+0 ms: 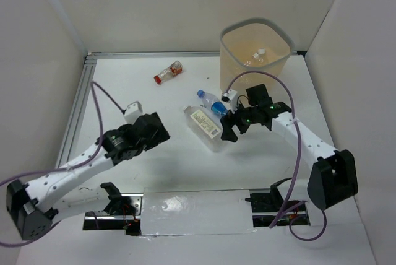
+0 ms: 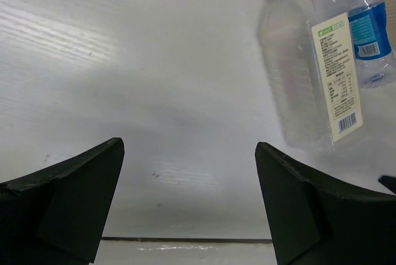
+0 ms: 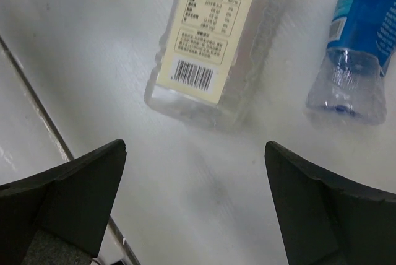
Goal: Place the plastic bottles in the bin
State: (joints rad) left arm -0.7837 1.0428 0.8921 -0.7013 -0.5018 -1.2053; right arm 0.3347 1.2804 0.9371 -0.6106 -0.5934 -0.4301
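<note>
progress: partly done. the tall translucent beige ribbed plastic bin (image 1: 255,22) stands upright at the far right of the white table (image 1: 136,85). two white caps show through its mouth, so some bottles appear to be inside already; how many cannot be told.

left to bin, three items, all lying on the table:
- short clear plastic bottle with a red cap (image 1: 168,72), well apart to the left of the bin.
- clear plastic bottle with a blue cap and blue label (image 1: 211,103), near the bin's foot.
- clear squarish plastic bottle with a white printed label (image 3: 207,36), barcode showing, just beside the blue one; looks empty.

left gripper (image 2: 189,197): fingers apart, nothing between them, over bare table near the white-labelled bottle.
right gripper (image 3: 195,203): fingers apart, empty, above that bottle's base end.
</note>
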